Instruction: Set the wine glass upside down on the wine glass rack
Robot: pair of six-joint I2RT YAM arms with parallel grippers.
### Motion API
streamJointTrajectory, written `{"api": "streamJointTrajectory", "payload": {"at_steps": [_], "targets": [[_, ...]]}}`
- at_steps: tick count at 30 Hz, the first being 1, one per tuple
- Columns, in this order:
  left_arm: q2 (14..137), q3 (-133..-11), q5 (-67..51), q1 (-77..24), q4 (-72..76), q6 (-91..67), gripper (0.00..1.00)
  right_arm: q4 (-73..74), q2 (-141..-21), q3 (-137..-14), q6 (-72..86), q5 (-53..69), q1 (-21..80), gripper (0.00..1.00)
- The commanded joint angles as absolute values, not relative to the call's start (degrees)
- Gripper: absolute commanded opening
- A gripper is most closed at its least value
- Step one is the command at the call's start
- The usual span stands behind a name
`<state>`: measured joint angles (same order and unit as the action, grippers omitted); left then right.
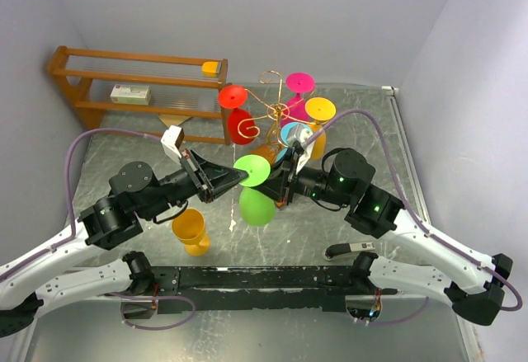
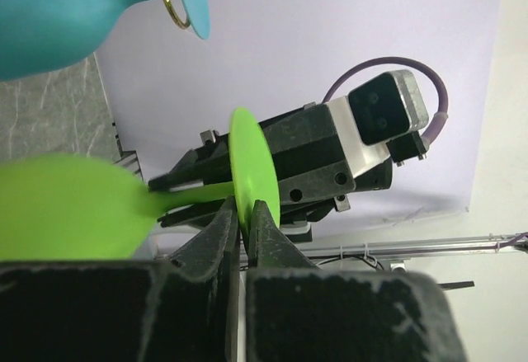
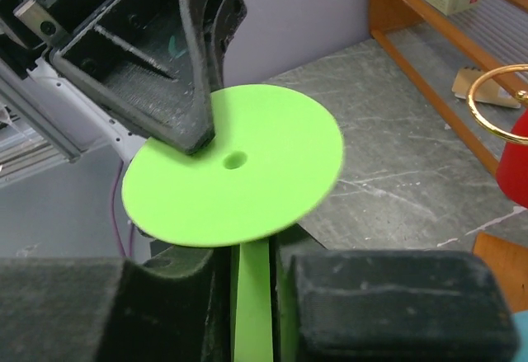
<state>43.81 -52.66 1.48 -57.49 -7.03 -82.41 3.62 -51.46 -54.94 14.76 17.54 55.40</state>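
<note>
Nearest the arm bases, an orange glass [image 1: 190, 228] sits on the grey worktop [image 1: 367, 127], just in front of the left arm. Just beyond it, both arms meet over the middle of the worktop at the green wine glass [image 1: 256, 205], which is held up off the surface. The left fingers [image 1: 234, 178] are clamped on the rim of its flat round foot. The right fingers [image 1: 285, 189] are pinched together on its stem from the other side. The foot faces up and the bowl hangs lower, on the side toward the arms. The glass is close in front of the wine glass rack [image 1: 272, 106] but not on it.

On the rack's gold wire arms hang a red glass [image 1: 240, 125], a blue glass [image 1: 292, 134], a yellow glass [image 1: 320, 110] and a pink glass [image 1: 299, 82]. Farther back on the left stands a wooden shelf [image 1: 82, 90] carrying a white box [image 1: 130, 94].
</note>
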Motion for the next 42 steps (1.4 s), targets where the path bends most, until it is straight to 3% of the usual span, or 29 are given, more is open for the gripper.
{"api": "streamJointTrajectory", "payload": {"at_steps": [1,5,9,20,32,42], "targets": [[41.97,-51.43,5.05,-57.57,-5.32,-79.58,0.07,5.39,-49.16,-54.74,19.95,17.54,55.86,0.21],[41.97,-51.86,5.84,-57.57,-6.07,-79.98,0.07,6.33,-46.49,-53.38,20.45,16.6,55.85,0.41],[42.12,-51.93,6.72,-57.57,-7.57,-80.81,0.07,7.44,-44.25,-52.27,20.16,17.86,55.88,0.47],[40.7,-51.63,11.29,-57.57,-14.87,-80.17,0.07,12.04,-38.02,-50.48,22.36,12.04,55.82,0.5],[50.25,-60.25,10.29,-56.74,-13.7,-70.74,0.07,15.38,-33.82,-47.77,24.08,5.85,55.81,0.49],[56.84,-63.91,2.91,-51.46,-8.7,-71.21,0.07,17.64,-28.77,-47.0,24.73,2.58,55.81,0.49]]}}
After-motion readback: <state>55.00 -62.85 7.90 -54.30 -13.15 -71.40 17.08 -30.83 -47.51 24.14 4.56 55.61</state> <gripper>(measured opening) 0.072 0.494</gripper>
